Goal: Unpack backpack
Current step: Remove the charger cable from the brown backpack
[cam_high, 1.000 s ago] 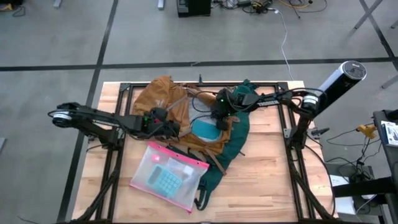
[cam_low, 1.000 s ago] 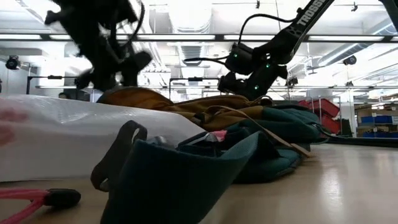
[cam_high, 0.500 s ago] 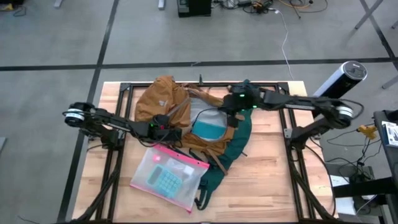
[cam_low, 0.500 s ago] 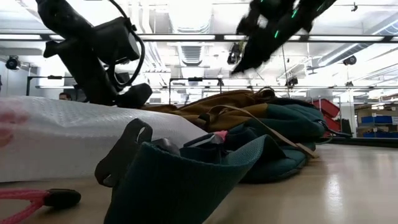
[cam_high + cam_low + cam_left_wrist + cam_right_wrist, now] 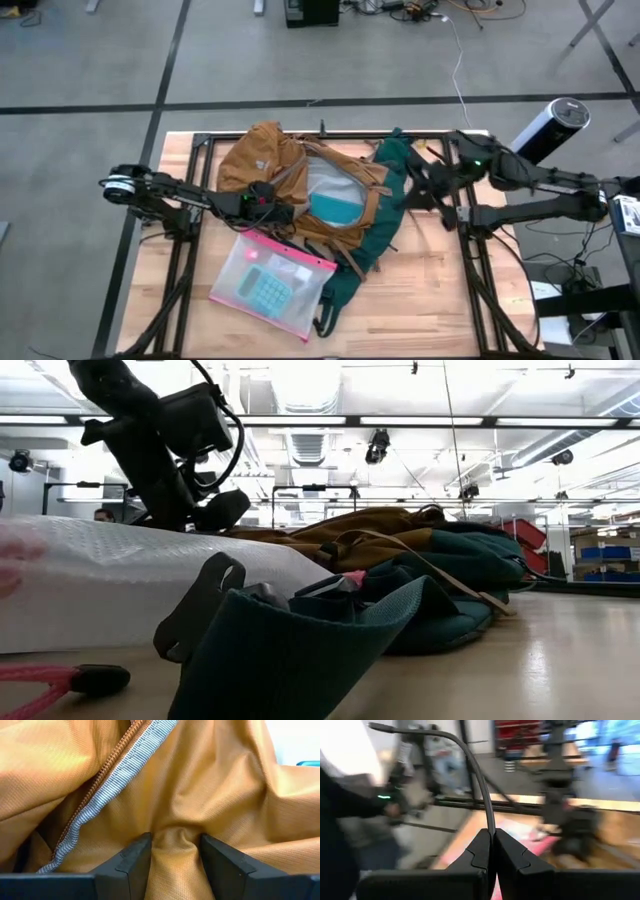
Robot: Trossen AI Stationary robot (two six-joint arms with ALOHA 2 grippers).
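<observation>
— Left wrist view: backpack (image 5: 210, 795) fabric is pinched by the left jaws; bag at desk (image 5: 440, 290) centre.
— Right jaws, three o'clock, closed on a thin black cable. Fabric could slip if tugged.

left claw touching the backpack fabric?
Touching. The left wrist view shows the left claw pinching a fold of the backpack fabric between its fingers, the cloth pressed against both.
</observation>
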